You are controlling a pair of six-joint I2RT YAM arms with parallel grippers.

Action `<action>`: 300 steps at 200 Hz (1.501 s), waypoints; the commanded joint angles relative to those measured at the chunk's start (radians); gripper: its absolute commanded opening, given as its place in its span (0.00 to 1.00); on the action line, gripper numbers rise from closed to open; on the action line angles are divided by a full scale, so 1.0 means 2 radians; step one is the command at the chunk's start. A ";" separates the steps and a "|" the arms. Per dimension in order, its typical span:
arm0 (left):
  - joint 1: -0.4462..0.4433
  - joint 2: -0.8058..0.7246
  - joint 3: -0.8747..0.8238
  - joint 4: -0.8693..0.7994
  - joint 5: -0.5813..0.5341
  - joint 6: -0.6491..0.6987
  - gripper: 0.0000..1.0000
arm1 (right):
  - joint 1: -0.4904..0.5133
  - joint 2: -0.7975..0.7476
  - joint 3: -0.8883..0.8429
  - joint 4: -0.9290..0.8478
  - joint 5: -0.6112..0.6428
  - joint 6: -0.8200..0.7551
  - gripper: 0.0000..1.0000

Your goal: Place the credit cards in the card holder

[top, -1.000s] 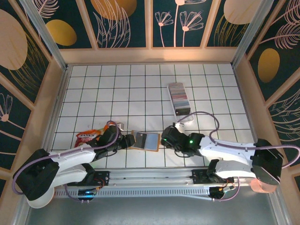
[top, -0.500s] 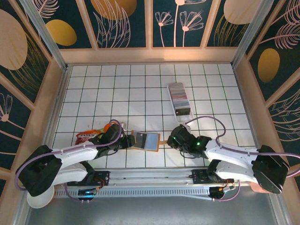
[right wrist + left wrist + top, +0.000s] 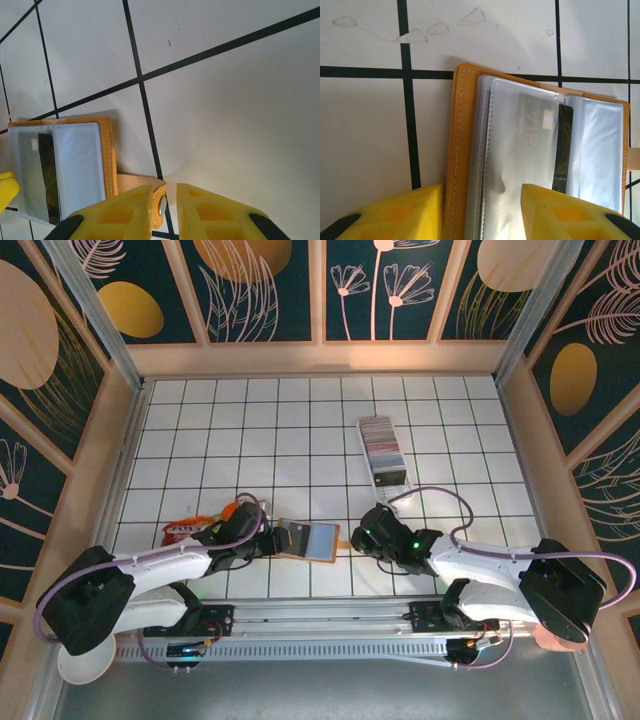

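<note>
**A:** Any writing to read?

**B:** "VIP", on the one dark card (image 3: 540, 137) tucked in a clear sleeve of the card holder (image 3: 310, 540), which lies open on the tabletop (image 3: 250, 430).

**A:** And the fingers?

**B:** The left fingers (image 3: 385, 212) are partly open, astride its leather edge. The right fingers (image 3: 210, 210) are almost together at the clasp tab (image 3: 142, 181); whether they pinch it, I can't tell. One row of credit cards (image 3: 382, 445) sits well apart.
</note>
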 commanded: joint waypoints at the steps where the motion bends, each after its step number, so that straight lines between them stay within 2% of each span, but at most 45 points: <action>1: -0.033 0.030 0.000 0.004 0.127 -0.007 0.44 | -0.002 -0.003 -0.005 0.014 0.007 -0.006 0.19; 88: -0.035 -0.033 0.043 0.013 0.144 -0.041 0.43 | -0.002 -0.011 -0.024 0.030 0.011 0.002 0.16; 110: -0.040 -0.027 0.045 0.034 0.144 -0.050 0.43 | -0.002 -0.020 -0.032 0.029 0.016 0.006 0.24; 140: -0.060 0.011 0.061 0.066 0.135 -0.061 0.43 | -0.002 -0.040 -0.041 0.015 0.029 0.011 0.31; 177: -0.104 0.071 0.131 0.078 0.121 -0.056 0.40 | -0.004 -0.072 -0.052 -0.015 0.051 0.019 0.40; 184: -0.109 0.080 0.140 0.086 0.122 -0.059 0.40 | -0.004 -0.077 -0.055 -0.025 0.059 0.024 0.45; 214: -0.132 0.119 0.172 0.119 0.107 -0.071 0.39 | -0.009 -0.099 -0.072 -0.046 0.068 0.035 0.45; 249: -0.158 0.228 0.222 0.156 0.120 -0.082 0.34 | -0.013 -0.117 -0.088 -0.059 0.073 0.050 0.44; 270: -0.160 0.262 0.232 0.189 0.110 -0.096 0.31 | -0.014 -0.128 -0.086 -0.077 0.081 0.051 0.44; 289: -0.161 0.257 0.258 0.137 0.087 -0.072 0.31 | -0.018 -0.131 -0.076 -0.112 0.095 0.058 0.44; 300: -0.161 0.251 0.256 0.135 0.075 -0.075 0.31 | -0.021 -0.132 -0.070 -0.131 0.106 0.062 0.44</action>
